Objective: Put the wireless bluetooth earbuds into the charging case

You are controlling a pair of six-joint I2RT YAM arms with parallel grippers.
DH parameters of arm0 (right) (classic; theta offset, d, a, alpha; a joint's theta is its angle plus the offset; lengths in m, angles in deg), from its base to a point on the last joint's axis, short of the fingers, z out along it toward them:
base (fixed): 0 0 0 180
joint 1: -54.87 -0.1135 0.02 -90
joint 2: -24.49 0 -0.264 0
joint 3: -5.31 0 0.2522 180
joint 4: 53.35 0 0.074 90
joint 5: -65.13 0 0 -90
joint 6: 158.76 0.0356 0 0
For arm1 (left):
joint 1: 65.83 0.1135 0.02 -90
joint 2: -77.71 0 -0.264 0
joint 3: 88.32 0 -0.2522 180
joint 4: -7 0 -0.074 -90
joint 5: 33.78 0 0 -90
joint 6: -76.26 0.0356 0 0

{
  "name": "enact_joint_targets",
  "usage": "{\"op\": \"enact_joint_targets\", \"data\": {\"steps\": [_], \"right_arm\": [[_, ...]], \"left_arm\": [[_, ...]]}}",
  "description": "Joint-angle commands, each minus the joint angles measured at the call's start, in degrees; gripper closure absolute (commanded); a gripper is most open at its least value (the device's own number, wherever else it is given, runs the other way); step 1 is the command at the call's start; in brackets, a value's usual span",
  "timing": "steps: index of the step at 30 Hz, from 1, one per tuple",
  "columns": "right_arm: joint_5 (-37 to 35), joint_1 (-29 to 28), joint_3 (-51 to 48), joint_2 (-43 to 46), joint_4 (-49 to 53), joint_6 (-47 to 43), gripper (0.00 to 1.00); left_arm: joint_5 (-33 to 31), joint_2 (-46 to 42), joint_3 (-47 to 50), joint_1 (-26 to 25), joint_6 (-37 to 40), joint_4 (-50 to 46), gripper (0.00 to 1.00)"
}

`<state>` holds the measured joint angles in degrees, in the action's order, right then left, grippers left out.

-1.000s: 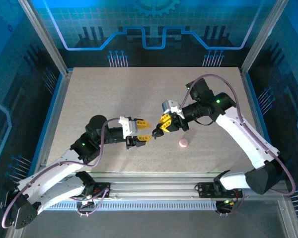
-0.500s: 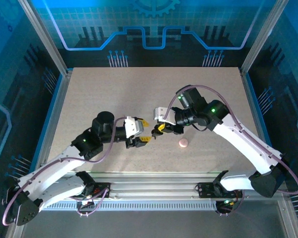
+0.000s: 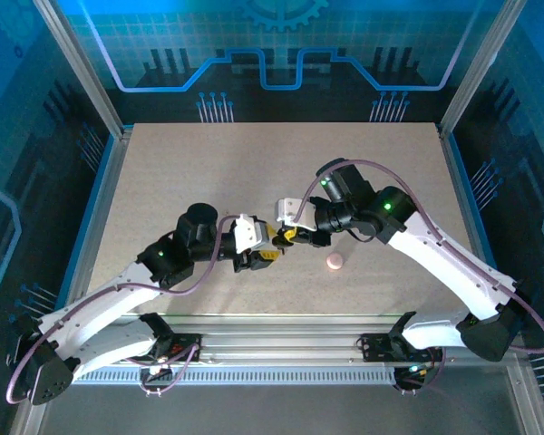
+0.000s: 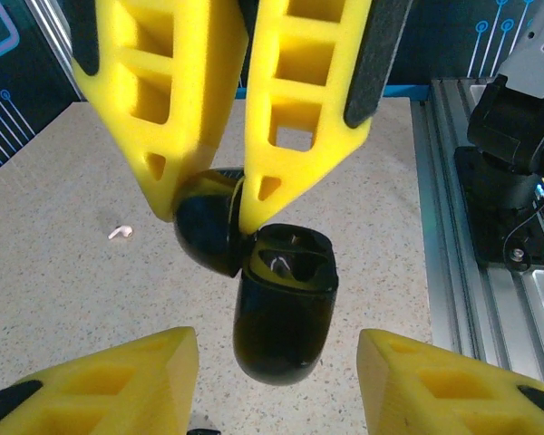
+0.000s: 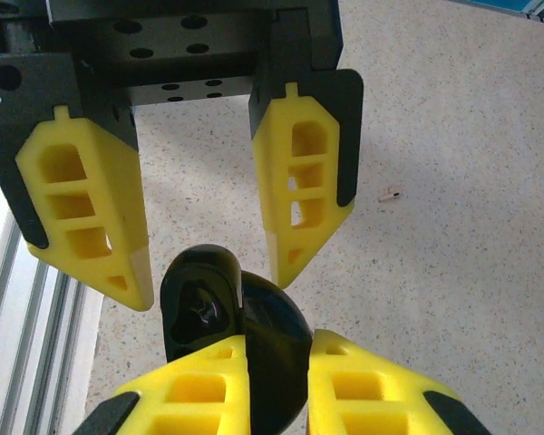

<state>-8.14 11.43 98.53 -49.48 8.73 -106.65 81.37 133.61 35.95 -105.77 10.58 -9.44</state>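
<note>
- Both grippers have stayed close together over the last second. Each has shifted only a little, and they still almost meet at mid-table.
- Right jaws are clenched on the lid (image 4: 207, 240) of the case (image 4: 283, 317). From both wrists we see that lid filling the narrow gap between the fingers.
- Left jaws stand apart, one finger on each side of the case body. From the left wrist we see table on both sides of the body, so we read them as released and not yet gripping.
- The case hangs open from its pinched lid, with its body reaching in between the left fingers. It seems to be clear of the table (image 3: 254, 163).
- Its wells are dark. One holds a glint, and we cannot tell whether that is a bud or bare fittings.
- Further out, a small pale piece (image 4: 120, 233) lies on the table well apart from the case. A pink disc (image 3: 335, 262) lies near the grippers, off to their right.
- We judge this step to be a hand-over, with the open case offered so the left can steady its body.
- Next, the left jaws need to close squarely on the body before the right lets go of the lid. A loose or off-centre grip could drop the case or let the lid fold shut.
</note>
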Motion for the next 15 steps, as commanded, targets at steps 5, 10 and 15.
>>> {"op": "enact_joint_targets", "data": {"steps": [5, 10, 15], "right_arm": [[1.1, -1.3, 0.7, 0.0, -1.6, 0.8, 0.84], [1.3, -1.5, 1.0, -0.3, -1.5, 0.5, 0.85], [1.2, -1.7, 1.1, -0.8, -1.5, 0.5, 0.85]], "left_arm": [[-0.2, 1.0, -2.1, -0.5, -0.9, 2.1, 0.60], [0.7, 1.3, -2.3, -0.6, -1.5, 2.5, 0.61], [1.2, 1.5, -2.3, -0.5, -2.0, 3.0, 0.61]]}}
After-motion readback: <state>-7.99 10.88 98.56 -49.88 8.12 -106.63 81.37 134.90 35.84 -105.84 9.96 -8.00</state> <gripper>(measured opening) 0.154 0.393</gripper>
